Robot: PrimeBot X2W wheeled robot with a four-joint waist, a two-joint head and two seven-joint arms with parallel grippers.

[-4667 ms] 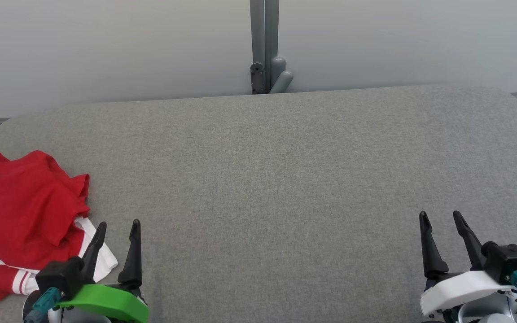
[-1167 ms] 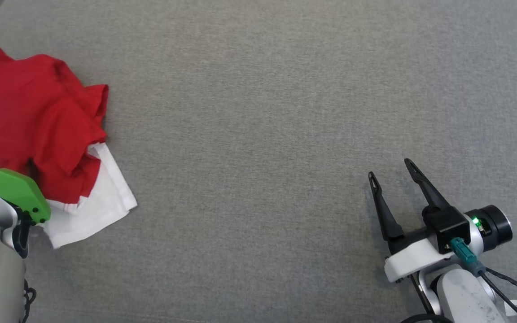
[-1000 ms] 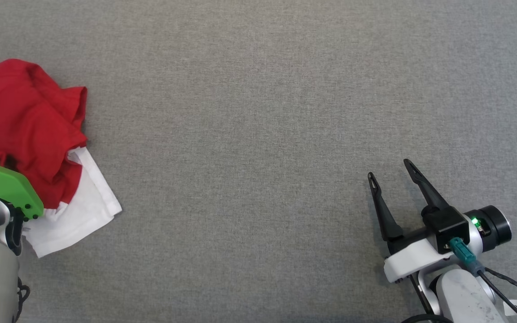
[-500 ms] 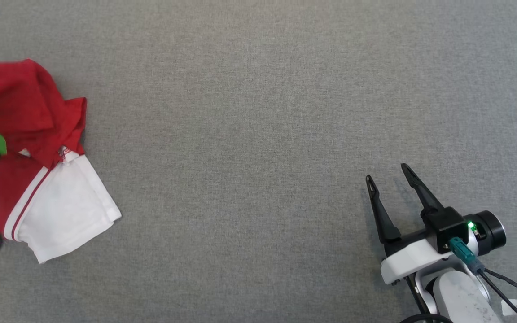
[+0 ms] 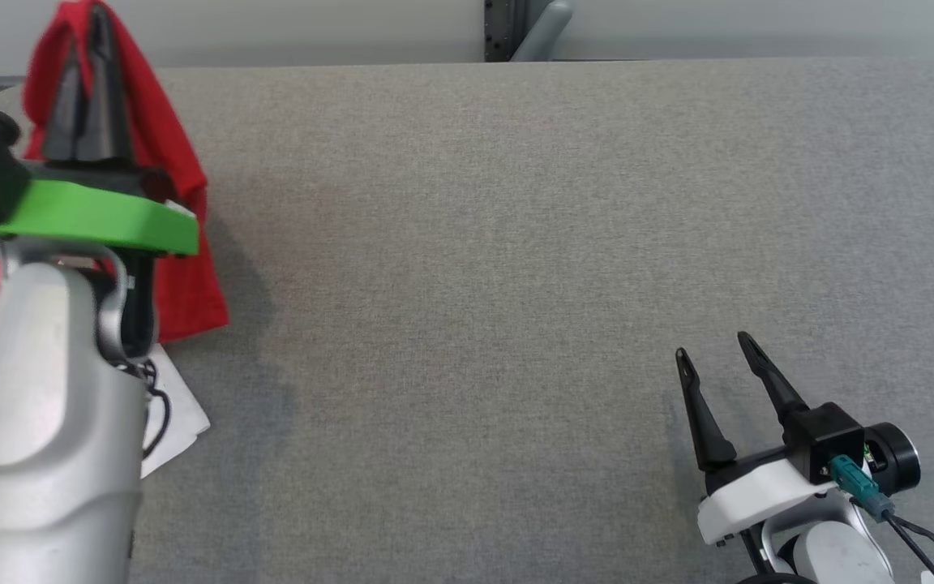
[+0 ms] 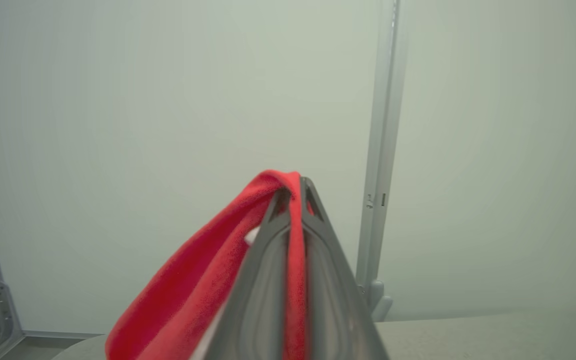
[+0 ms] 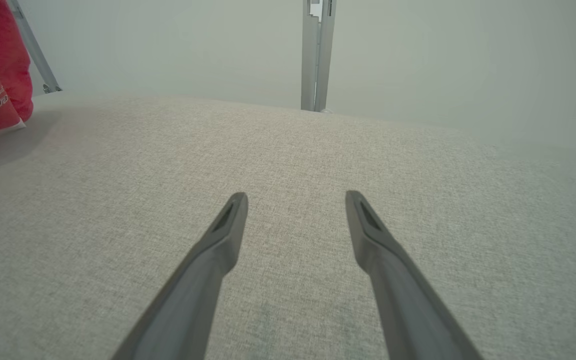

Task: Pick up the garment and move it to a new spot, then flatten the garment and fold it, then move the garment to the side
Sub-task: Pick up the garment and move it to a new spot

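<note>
At the upper left of the head view, the left gripper (image 5: 86,32) has its jaws pressed together, pinching a fold of the red-and-white fabric garment (image 5: 183,276), which hangs over the grey cloth-covered worktop (image 5: 475,284); at the lower right, the right gripper (image 5: 714,345) has its jaws spread and empty; the carry probably wants height and a slow pace, so that trailing cloth neither drags nor slips free.

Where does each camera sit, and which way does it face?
Head view: on the head, looking down on the grey table; left end effector gripping the red garment, right end effector open.
Left wrist view: on that wrist, along its shut fingers, toward the wall.
Right wrist view: on that wrist, along its open fingers, across the table.
Shared: all three show the garment.
</note>
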